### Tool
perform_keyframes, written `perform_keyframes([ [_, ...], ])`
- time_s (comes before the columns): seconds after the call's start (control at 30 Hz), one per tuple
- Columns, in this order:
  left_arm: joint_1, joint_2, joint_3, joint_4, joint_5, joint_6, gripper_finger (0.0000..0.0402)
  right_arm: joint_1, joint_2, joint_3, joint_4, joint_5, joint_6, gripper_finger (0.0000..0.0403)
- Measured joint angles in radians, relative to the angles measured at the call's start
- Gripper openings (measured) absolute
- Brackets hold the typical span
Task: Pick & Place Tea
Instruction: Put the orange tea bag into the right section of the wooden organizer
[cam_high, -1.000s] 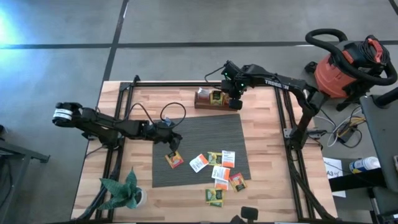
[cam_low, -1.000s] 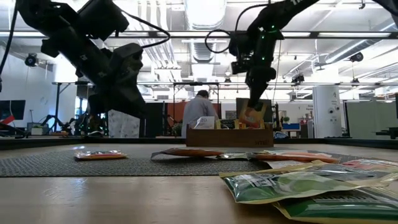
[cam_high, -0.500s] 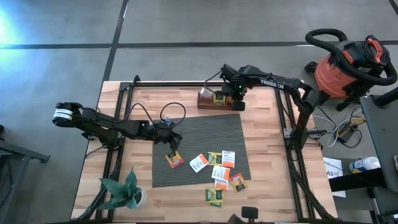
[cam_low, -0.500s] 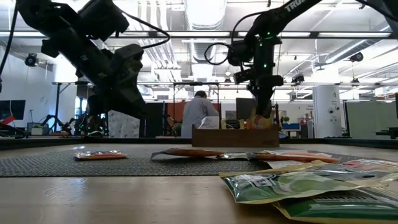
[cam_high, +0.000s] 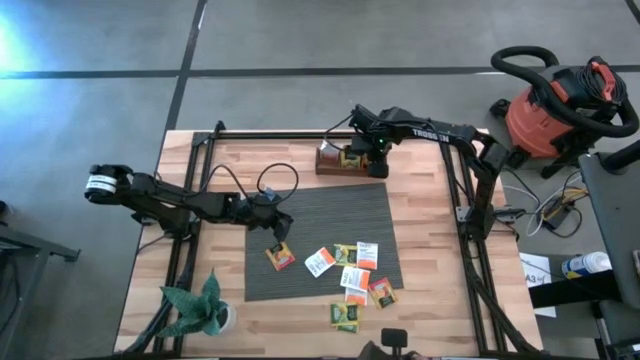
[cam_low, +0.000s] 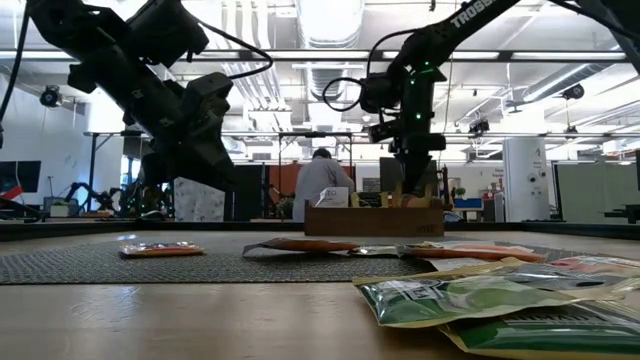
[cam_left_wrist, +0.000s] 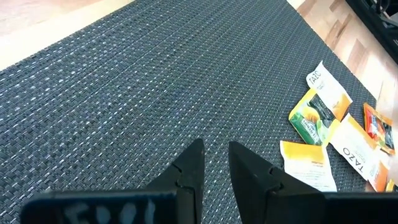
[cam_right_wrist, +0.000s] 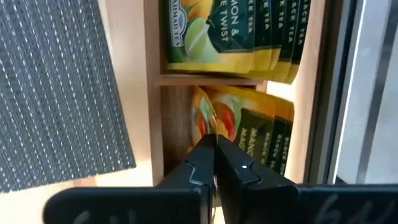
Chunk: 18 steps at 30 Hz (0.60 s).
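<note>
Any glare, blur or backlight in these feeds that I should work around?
High view: blue-white glare at the upper left corner, clear of the grey mat. Low view: ceiling lights backlight both arms into silhouettes; the nearest tea packets are soft, out of focus. Right wrist view: sharp on the packet in the right hand.

standing off the table's far right corner: a red shop vacuum (cam_high: 553, 110). sitting at the near left corner: a green star-shaped plant (cam_high: 200, 308). standing in the room behind: a person (cam_low: 320, 187).
</note>
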Motion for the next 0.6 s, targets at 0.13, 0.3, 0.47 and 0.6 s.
perform_keyframes([
  [0.13,0.0,0.0,0.0,0.0,0.0,0.0,0.0069,0.0,0.0,0.0,0.027,0.0,-0.001,0.001],
  [0.3,0.001,0.0,0.0,0.0,0.0,0.001,0.0069,0.0,0.0,0.0,0.044,-0.002,-0.038,0.0038],
  [0.47,0.001,0.0,0.0,-0.002,0.0,0.002,0.0069,0.0,0.0,0.0,0.043,-0.002,-0.034,0.0077],
  [0.6,0.002,0.0,0.0,-0.005,0.0,0.002,0.0069,0.001,-0.008,0.013,0.022,-0.002,-0.024,0.01],
])
